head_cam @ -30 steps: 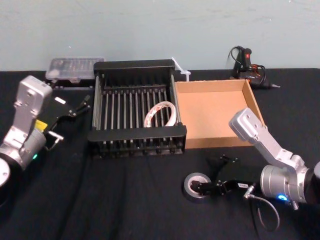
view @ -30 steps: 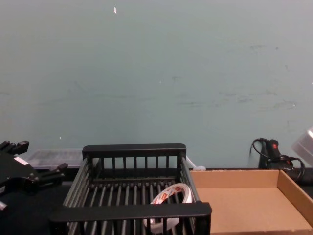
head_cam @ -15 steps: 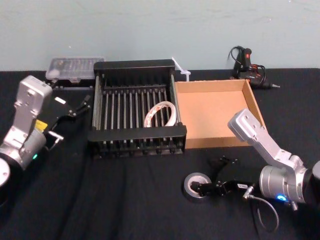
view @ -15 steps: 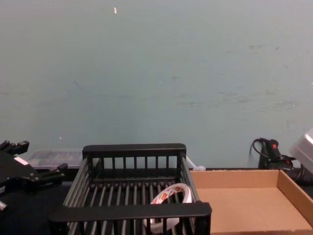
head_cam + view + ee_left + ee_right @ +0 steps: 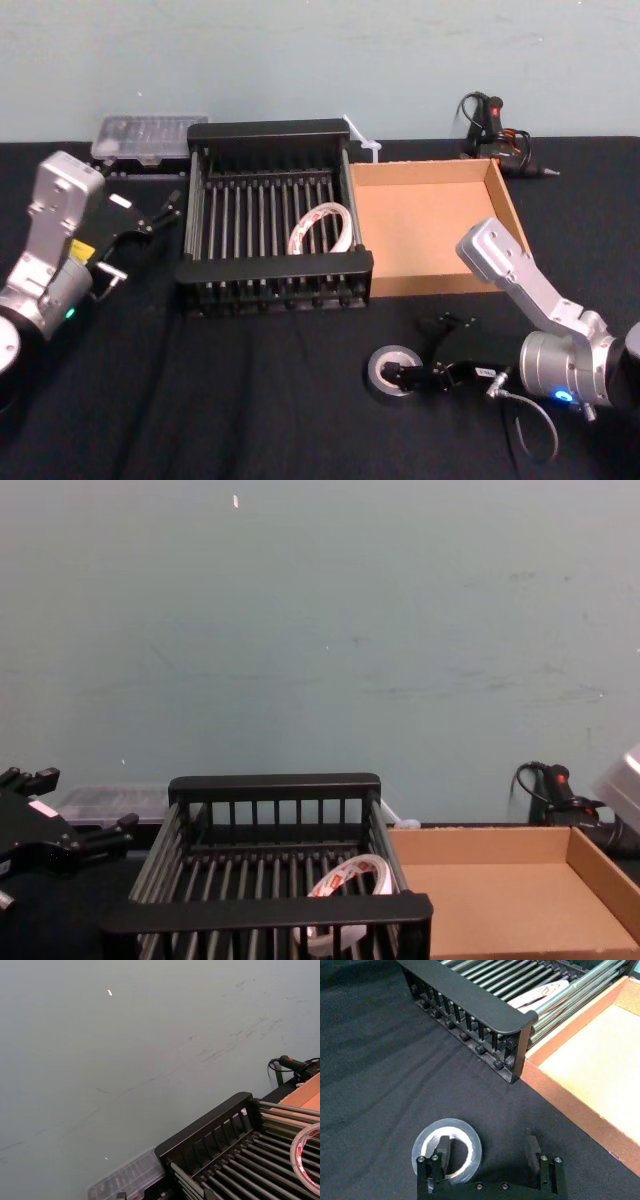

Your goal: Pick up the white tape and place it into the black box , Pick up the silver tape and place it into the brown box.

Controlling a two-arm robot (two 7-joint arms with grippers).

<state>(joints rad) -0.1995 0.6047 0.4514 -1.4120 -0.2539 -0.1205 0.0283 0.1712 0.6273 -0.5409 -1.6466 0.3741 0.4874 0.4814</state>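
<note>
The silver tape [image 5: 385,357] lies flat on the black cloth in front of the brown box [image 5: 430,226]. My right gripper [image 5: 425,350] is down at it and open: one finger [image 5: 442,1149] stands in the roll's pale hole, the other on the cloth outside the roll [image 5: 451,1125], with one side of it between them. The white tape [image 5: 320,228] leans inside the black box [image 5: 275,268], also seen from the chest [image 5: 345,878]. My left gripper [image 5: 152,213] hangs open, left of the black box.
A clear plastic case [image 5: 150,138] sits behind the black box on the left. A black and red tool with cables [image 5: 490,125] lies behind the brown box. Bare black cloth stretches across the front of the table.
The right gripper has begun to close very slightly at the silver tape. Nothing else has moved.
</note>
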